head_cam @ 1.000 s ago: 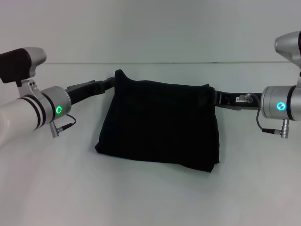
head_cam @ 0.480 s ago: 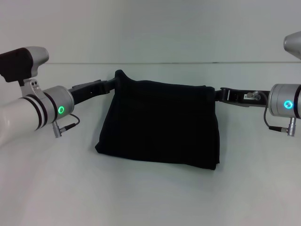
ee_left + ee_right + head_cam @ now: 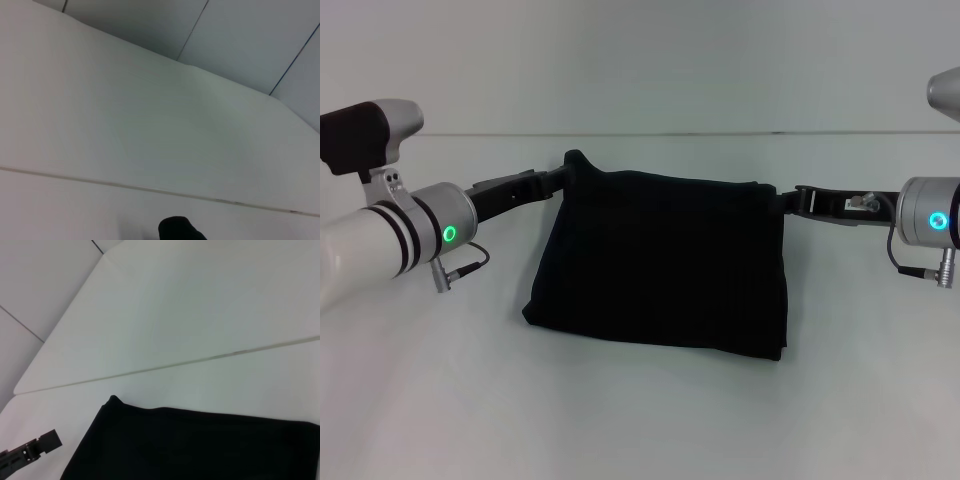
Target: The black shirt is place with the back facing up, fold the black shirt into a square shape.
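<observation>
On the white table point(image 3: 640, 420), at its centre, lies the black shirt point(image 3: 660, 260), folded into a compact, roughly square bundle. Its surface is plain black with no lettering showing. The near edge is thick and rounded where the layers stack, and it slants slightly, the right near corner lying closer to the camera than the left. The far edge is nearly straight, except at the far left corner, where the cloth rises in a small peak. The left gripper point(image 3: 558, 178) meets that raised corner; whether its jaws pinch the cloth cannot be told. The right gripper point(image 3: 788, 202) lies at the far right corner, meeting the shirt's edge; its jaw state likewise cannot be told. Both arms reach inward from opposite sides, low over the table.
</observation>
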